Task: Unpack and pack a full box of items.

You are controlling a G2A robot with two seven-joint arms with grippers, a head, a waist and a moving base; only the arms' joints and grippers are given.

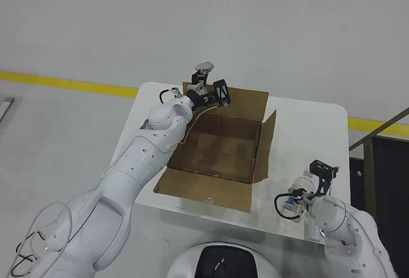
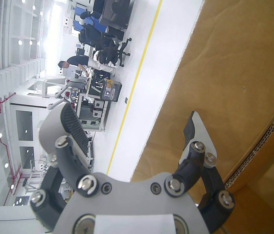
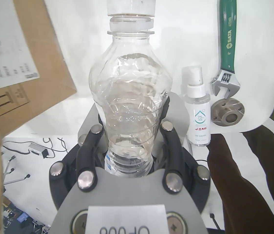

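Note:
An open cardboard box (image 1: 263,149) stands mid-table, its floor showing bare cardboard. My left gripper (image 1: 213,80) hangs open at the box's far rim, one finger over the far flap (image 2: 224,74) and nothing between its fingers (image 2: 75,125). My right gripper (image 1: 309,186) is near the table's front right corner, to the right of the box. It is shut on a clear plastic bottle (image 3: 129,93) with a white cap, held by its lower body. The bottle (image 1: 299,190) points away from the wrist.
On the white table (image 3: 180,20) beyond the held bottle lie a small white spray bottle (image 3: 198,113), a green-handled adjustable wrench (image 3: 227,44) and a brass flange (image 3: 227,113), close to the edge. A box side with a label (image 3: 17,57) is nearby.

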